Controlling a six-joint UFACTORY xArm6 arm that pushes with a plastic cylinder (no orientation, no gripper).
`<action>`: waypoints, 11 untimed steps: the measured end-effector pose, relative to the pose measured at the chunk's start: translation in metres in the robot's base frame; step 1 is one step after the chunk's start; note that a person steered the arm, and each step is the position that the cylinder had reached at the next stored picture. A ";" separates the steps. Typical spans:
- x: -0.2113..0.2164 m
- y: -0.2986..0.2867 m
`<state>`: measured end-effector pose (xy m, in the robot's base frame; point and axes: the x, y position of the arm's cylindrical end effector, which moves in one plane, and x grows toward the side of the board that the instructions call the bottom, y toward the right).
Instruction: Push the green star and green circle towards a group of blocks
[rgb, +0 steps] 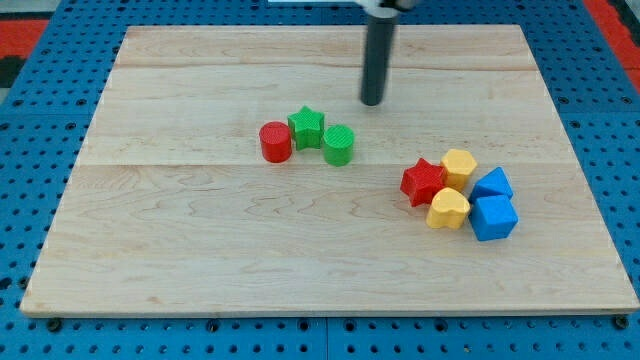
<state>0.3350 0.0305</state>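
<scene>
Green star and green circle lie below-left of my tip, untouched.

A straight dark cylindrical rod, white collar at top.

my tip up-right of green circle, bare bench between | red cylinder touches green star on its left | open lane from circle to red star, front of right-hand cluster
</scene>
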 end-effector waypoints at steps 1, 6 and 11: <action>0.011 -0.055; 0.080 -0.018; 0.125 -0.032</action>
